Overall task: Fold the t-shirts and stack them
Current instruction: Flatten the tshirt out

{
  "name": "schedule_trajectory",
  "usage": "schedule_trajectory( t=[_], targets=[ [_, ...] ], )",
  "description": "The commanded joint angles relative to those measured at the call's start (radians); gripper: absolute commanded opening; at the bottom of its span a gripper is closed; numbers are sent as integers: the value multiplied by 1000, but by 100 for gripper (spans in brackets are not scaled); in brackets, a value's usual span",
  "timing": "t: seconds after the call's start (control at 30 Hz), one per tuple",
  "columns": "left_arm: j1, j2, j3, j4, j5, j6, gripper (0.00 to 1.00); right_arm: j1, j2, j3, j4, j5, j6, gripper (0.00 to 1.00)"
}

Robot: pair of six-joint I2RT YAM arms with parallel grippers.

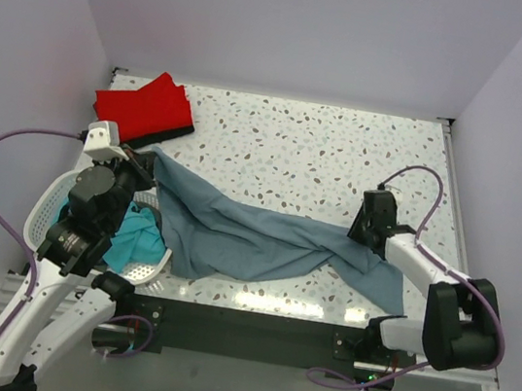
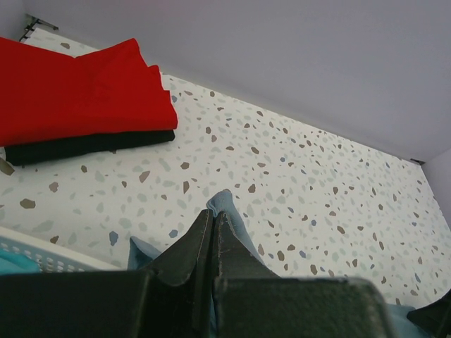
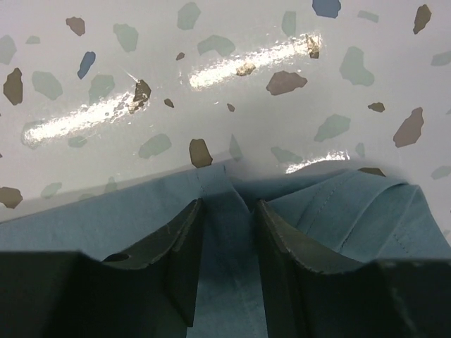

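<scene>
A blue-grey t-shirt [image 1: 245, 237] lies twisted and stretched across the near half of the table between both arms. My left gripper [image 1: 143, 163] is shut on its left corner; in the left wrist view a tip of blue cloth [image 2: 224, 201] sticks out past the closed gripper [image 2: 213, 217]. My right gripper [image 1: 362, 232] is low on the shirt's right end; in the right wrist view the gripper [image 3: 227, 204] is closing on a raised fold of the blue cloth [image 3: 352, 211] that fills the gap. A folded red shirt [image 1: 145, 104] lies on a folded black shirt [image 2: 84, 146] at the far left.
A white mesh basket [image 1: 43, 207] stands at the near left, with a teal shirt [image 1: 137, 236] in it, right under the left arm. Its rim shows in the left wrist view [image 2: 42, 253]. White walls enclose the speckled table [image 1: 326, 156] on three sides.
</scene>
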Motion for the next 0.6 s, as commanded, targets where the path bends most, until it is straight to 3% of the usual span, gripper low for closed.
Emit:
schedule_trajectory(
  t=[0.0,0.03,0.13,0.23,0.57],
  targets=[
    [-7,-4,5,36,12,-2,0,-7,13,50,53,-3,-13,38],
    [-9,-3,5,35,12,-2,0,-8,10,54,51,-9,-14,25],
    [-10,-6,5,35,9,-2,0,-11,-8,69,37,-37,-19,9],
    [-13,-10,6,33,6,-2,0,-13,-59,90,-2,-39,-28,0],
    [-13,-22,20,16,-50,-4,0,-13,-350,303,-252,52,-91,0]
  ],
)
